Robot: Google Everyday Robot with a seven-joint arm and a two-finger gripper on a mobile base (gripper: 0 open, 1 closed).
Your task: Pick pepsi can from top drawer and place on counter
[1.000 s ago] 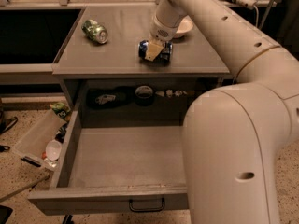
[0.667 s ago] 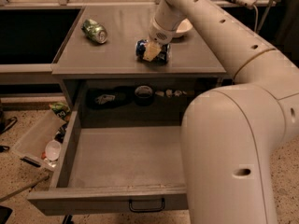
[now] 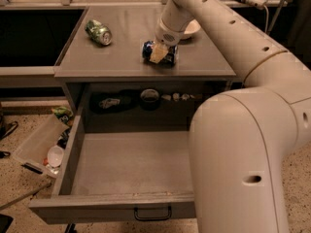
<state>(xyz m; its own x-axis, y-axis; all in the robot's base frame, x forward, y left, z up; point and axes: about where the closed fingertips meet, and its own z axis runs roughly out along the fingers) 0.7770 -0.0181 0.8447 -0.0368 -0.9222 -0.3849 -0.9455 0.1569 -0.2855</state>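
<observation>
Camera view is looking down on the scene, and at the far left a dark recessed basin is sitting beside the counter, its contents too dark to tell. On the floor near the left, one clear plastic bin is lying tilted, with a small white round object resting at its near end. On the counter's far left part, one green can is lying on its side.

Below the counter, the top drawer is standing pulled out toward the near side, its grey floor showing from wall to wall, and one small black handle is hanging on its front panel. In the open compartment behind it, under the counter, a dark packet, one dark round cup and a few small pale items are sitting in a row.

Right of the green can and well apart from it, the pepsi can is lying on its side on the counter. The gripper is reaching down onto it from the far side, jaws opening at the can, one pale finger lying across its near face. Just behind the gripper's wrist, one white bowl is sitting on the counter. The robot arm is filling the near right. That is making two cans, one bowl and one drawer
</observation>
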